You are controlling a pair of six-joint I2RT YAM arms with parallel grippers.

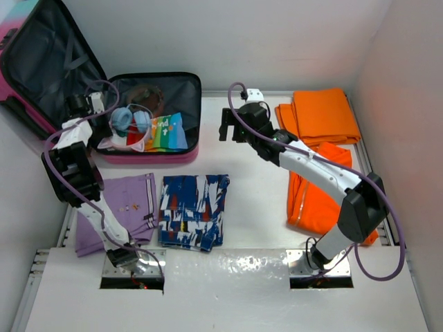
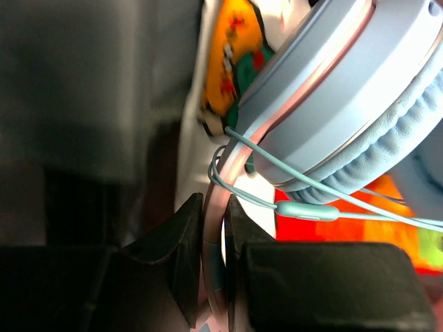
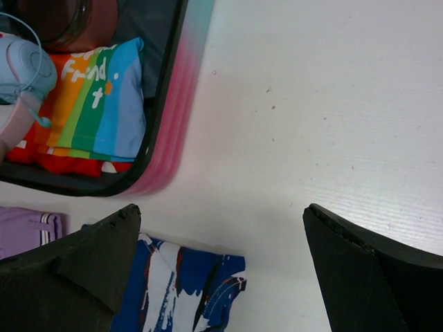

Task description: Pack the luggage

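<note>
The small hard-shell suitcase [image 1: 149, 156], its ribbed shell fading from pink to teal and its lining dark grey, lies open at the far left of the white table [image 1: 263, 187]. Over its tray, the left gripper [image 2: 213, 228] is clamped on the pink band of pale blue padded headphones [image 2: 346, 90]. The right gripper [image 3: 220, 221] hangs with its jaws spread wide above bare tabletop, just right of the suitcase.
</note>
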